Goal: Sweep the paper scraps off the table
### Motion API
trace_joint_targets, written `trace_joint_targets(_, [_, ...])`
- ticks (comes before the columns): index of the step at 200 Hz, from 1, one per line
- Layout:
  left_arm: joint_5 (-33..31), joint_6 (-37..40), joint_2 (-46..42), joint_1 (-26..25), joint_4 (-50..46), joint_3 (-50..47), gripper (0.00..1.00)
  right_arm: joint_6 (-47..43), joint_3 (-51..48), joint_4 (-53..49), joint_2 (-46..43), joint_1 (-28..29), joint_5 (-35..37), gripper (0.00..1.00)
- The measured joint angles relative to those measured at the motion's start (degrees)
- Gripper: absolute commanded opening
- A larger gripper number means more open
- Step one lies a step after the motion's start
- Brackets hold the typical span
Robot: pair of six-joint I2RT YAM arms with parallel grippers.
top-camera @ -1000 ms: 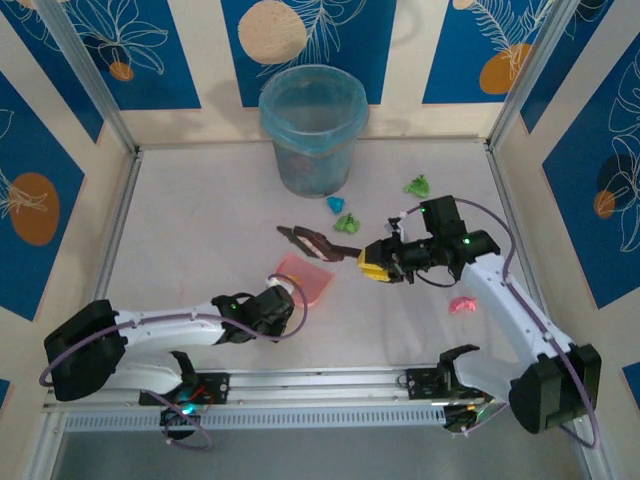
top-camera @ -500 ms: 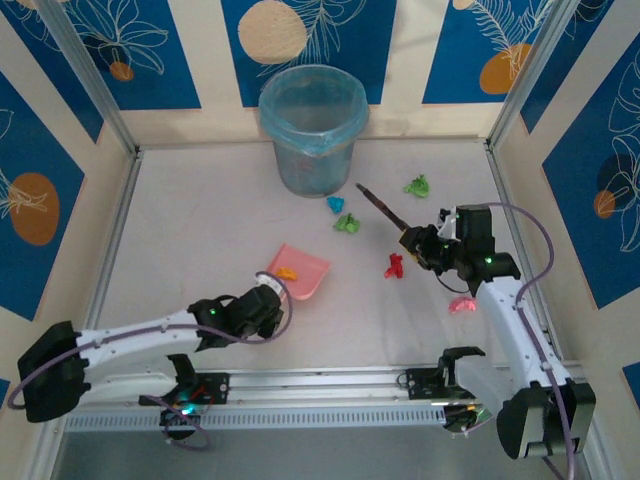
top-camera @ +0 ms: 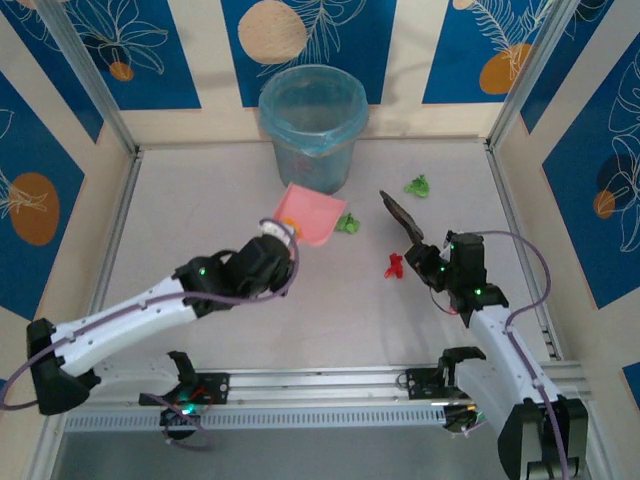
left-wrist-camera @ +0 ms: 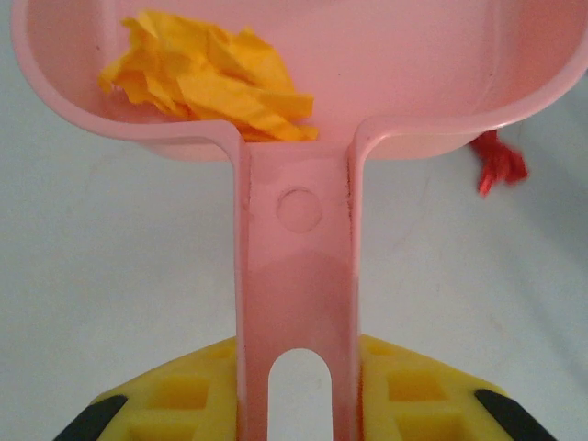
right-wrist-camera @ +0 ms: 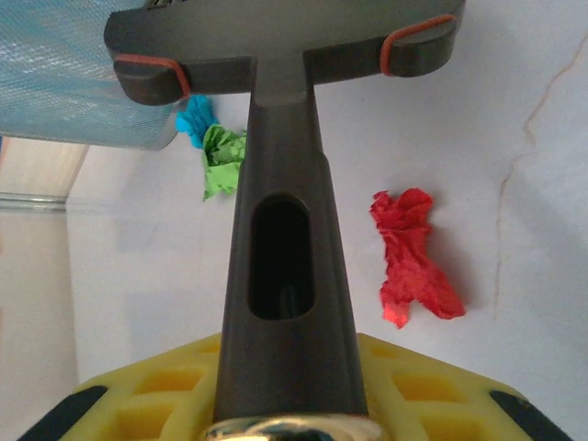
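My left gripper [top-camera: 272, 247] [left-wrist-camera: 294, 404] is shut on the handle of the pink dustpan [top-camera: 310, 214] [left-wrist-camera: 303, 55], held out near the bin. An orange paper scrap [left-wrist-camera: 209, 81] lies in the pan. My right gripper [top-camera: 432, 264] [right-wrist-camera: 289, 395] is shut on the dark brush [top-camera: 401, 213] [right-wrist-camera: 276, 55], whose head points toward the bin. On the pale table [top-camera: 190, 200] lie a red scrap [top-camera: 394, 265] [right-wrist-camera: 413, 257] [left-wrist-camera: 499, 165], a green scrap [top-camera: 349, 223] [right-wrist-camera: 221, 158], a cyan scrap [right-wrist-camera: 194, 119] and another green one [top-camera: 417, 186] farther back.
A translucent blue bin [top-camera: 313, 125] [right-wrist-camera: 64, 83] stands at the back middle, just beyond the dustpan. Aluminium rails [top-camera: 515, 250] edge the table, with patterned walls behind them. The left half of the table is bare.
My left arm carried the dustpan from the near middle up toward the bin. My right arm drew back to the right, and the brush head swung away from the pan.
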Motion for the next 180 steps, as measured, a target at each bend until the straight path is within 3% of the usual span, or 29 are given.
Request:
trace_joint_targets(57, [3.43,2.08,22.01,8.33,-5.62,34.75,0.0,-1.2,-0.94,2.03,-0.68,5.33,10.05,0.0])
trace_joint_targets(108, [13.73,1.29,42.93,16.81,-13.11,69.2,0.0,-2.49,-0.94,3.17,-0.68,7.1,14.19,0.0])
trace_joint_targets(144, [28.79,-7.32,47.6,23.91,-11.39,73.48,0.0,-3.61,-0.96,3.23,-0.7,8.26,16.22,0.0])
trace_joint_targets(180, [39.8,-20.46,50.47,28.26,-1.84,72.02,0.0,-4.61,-0.94,3.21,-0.92,8.83,17.92,0.0])
